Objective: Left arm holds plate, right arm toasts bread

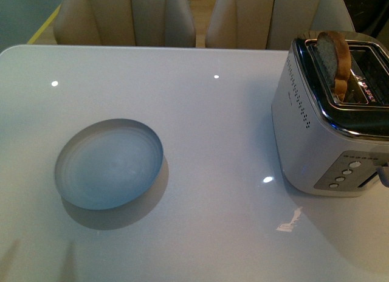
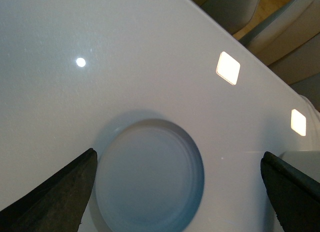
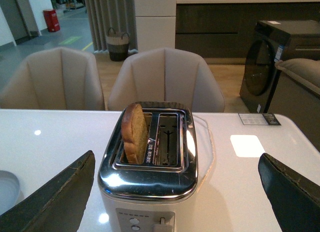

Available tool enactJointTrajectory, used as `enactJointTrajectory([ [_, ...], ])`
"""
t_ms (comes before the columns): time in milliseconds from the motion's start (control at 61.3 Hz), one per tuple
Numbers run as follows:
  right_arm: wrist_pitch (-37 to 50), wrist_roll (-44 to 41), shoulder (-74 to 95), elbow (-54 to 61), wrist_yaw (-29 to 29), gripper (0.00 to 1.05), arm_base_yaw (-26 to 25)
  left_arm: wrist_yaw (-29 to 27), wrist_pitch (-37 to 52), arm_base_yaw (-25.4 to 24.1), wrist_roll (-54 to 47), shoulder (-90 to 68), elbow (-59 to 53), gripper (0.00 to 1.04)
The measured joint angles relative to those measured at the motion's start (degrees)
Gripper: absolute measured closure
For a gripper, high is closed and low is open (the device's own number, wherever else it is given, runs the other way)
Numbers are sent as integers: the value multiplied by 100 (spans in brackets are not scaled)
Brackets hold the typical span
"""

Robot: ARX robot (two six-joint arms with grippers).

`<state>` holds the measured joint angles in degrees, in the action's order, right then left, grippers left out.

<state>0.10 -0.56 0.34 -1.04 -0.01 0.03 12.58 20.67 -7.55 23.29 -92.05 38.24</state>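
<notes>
Reflecting ceiling lights, the glossy white table [image 1: 200, 142] fronts beige chairs [image 1: 127, 17].

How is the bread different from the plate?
The bread stands upright in a toaster slot; the plate lies flat on the table. The bread is tan with a brown crust; the plate is plain pale blue-grey. The plate is round and looks wider. Nothing grips either.

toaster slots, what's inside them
One bread slice stands in one toaster slot, its top poking out; its lower part is hidden. The other slot shows only bare metal.
</notes>
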Motion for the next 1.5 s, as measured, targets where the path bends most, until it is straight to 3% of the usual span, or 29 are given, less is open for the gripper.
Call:
enactJointTrajectory([
  [65,0,0,-4,0,0,9,0,-520,1906,42,-737,-146,-649,24],
  [131,-2,0,-2,0,0,9,0,-667,3554,109,-1419,-94,-1314,36],
  [196,-2,0,-2,0,0,9,0,-691,4393,181,-1781,155,-1635,47],
  [441,-2,0,-4,0,2,9,0,-874,4459,382,-2210,1349,-2581,93],
  [490,-2,0,-4,0,0,9,0,-1172,4345,529,-2210,1626,-2745,102],
  [620,-2,0,-4,0,0,9,0,-1237,4019,741,-2247,2277,-3064,102],
  [1501,-2,0,-4,0,2,9,0,-1259,673,745,-2264,6432,-3746,102],
])
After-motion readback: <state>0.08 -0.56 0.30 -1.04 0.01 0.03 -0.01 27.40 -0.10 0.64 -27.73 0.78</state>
